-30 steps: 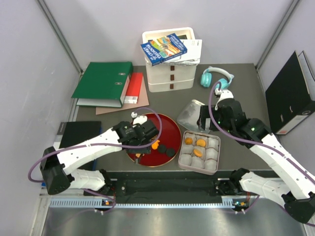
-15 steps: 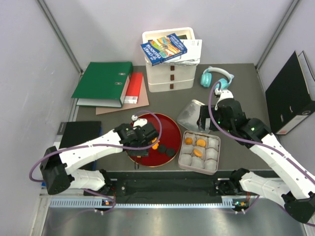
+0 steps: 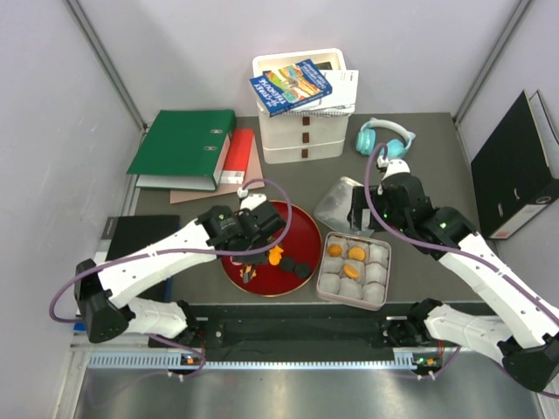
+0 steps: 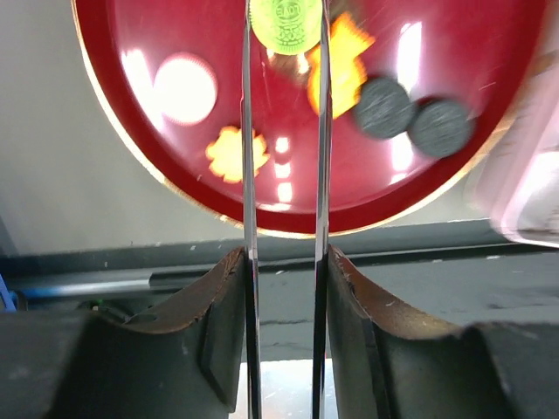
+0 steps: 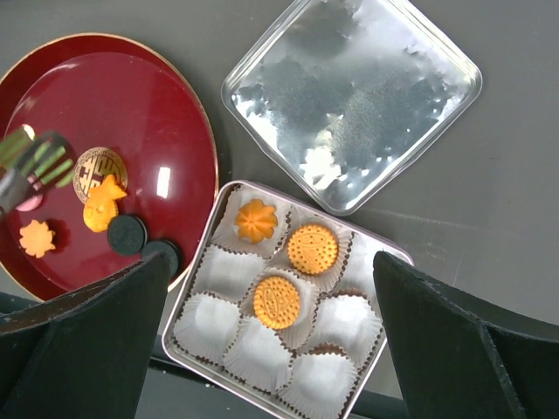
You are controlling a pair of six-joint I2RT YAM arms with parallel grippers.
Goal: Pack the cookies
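A green cookie (image 4: 284, 24) is being pinched between the narrowly set fingers of the left tool (image 4: 284, 7), above the red plate (image 4: 131, 157). Five more cookies are being carried by that plate: a pink one (image 4: 185, 89), an orange flower (image 4: 234, 154), an orange fish shape (image 4: 342, 65) and two dark rounds (image 4: 383, 107) touching each other. Three orange cookies (image 5: 313, 249) are being kept in paper cups (image 5: 205, 319) inside the square tin (image 5: 384, 247), just beside the plate on the table (image 5: 524, 262). The silver lid (image 5: 349, 96) is being left near the tin. The right tool (image 3: 361, 214) is being held wide above tin and lid.
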